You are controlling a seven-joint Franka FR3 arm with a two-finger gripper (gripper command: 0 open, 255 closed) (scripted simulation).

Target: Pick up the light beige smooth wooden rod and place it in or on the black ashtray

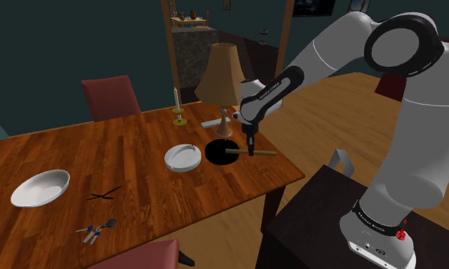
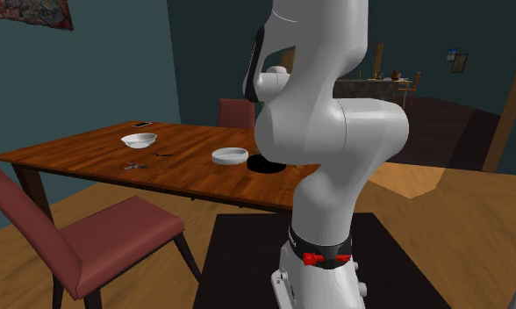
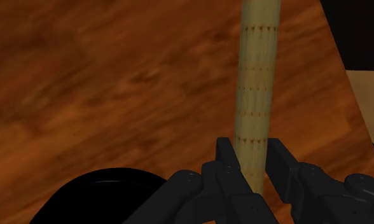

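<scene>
At the edge of the table (image 1: 280, 173): wooden rod (image 1: 267, 153) held level, one end at the black ashtray (image 1: 214, 151) rim
Gripper (image 1: 251, 151): fingers clamped on the rod's middle, so it won't tip

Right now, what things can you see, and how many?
table: one, brown, under everything
lamp: one, tan, on the table
candlestick: one, white candle, beside the lamp
black ashtray: one, black, by the lamp
rod: one, light beige, at the ashtray's edge
round dish: one, white, beside the ashtray
bowl: one, white, toward the shoulder view's left
small items: two, dark and bluish, near the bowl
chairs: two, red, at the table
stand: one, dark, beside the table
arm: one, white, over the table
gripper: one, black, shut on the rod
</scene>
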